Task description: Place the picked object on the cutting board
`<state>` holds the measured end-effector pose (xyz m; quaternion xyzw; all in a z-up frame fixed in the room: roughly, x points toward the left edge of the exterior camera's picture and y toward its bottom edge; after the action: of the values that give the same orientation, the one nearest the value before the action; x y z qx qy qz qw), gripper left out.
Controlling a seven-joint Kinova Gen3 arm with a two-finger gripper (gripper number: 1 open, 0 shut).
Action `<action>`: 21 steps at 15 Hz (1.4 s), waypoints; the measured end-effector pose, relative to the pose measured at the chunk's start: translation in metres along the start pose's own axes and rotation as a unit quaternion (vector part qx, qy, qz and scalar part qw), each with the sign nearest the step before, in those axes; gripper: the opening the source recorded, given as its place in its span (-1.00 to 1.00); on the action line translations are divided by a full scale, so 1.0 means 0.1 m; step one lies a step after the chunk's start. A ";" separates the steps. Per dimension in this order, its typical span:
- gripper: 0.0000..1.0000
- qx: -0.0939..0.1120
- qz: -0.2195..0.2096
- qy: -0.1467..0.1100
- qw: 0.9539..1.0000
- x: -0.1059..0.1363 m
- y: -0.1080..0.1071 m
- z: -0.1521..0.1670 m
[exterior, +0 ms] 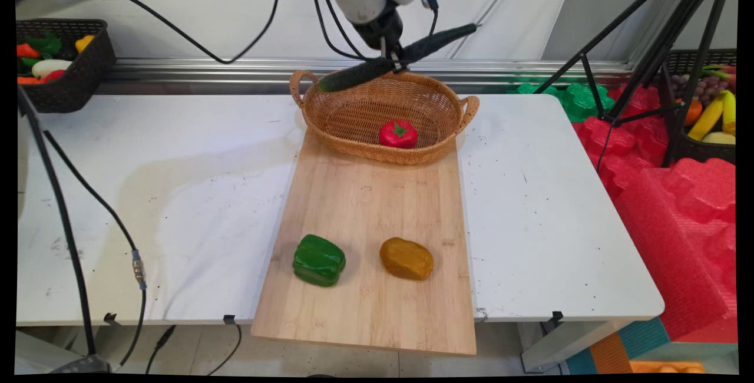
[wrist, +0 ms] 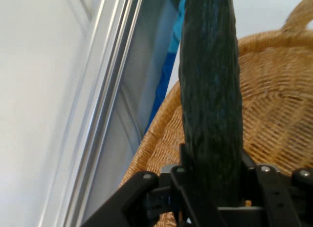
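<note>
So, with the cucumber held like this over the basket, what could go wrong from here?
1. The gripper holds the long cucumber near its middle, tilted, over the far rim of the basket. Released here, it might catch the rim and tip out toward the wall.
2. Its lower end sits close to the basket's left handle, so lowering could bump it and shift the basket on the cutting board.
3. A dropped cucumber may land on the tomato and roll.
</note>
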<state>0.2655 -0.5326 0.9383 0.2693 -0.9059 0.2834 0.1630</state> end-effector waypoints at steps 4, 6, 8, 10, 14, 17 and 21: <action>-1.00 -0.017 0.051 0.024 0.998 0.05 0.21 -0.53; -1.00 -0.035 0.080 0.034 0.996 0.02 0.35 -0.73; -1.00 -0.054 0.114 0.041 0.991 -0.02 0.51 -0.91; -1.00 -0.069 0.140 0.043 0.987 -0.07 0.63 -1.02; -1.00 -0.101 0.191 0.036 0.976 -0.20 0.92 -1.18; -1.00 -0.120 0.215 0.025 0.969 -0.28 1.08 -1.17; -1.00 -0.146 0.239 0.009 0.960 -0.38 1.29 -1.02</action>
<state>0.2355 -0.3669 0.9468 0.0162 -0.9739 0.1809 0.1360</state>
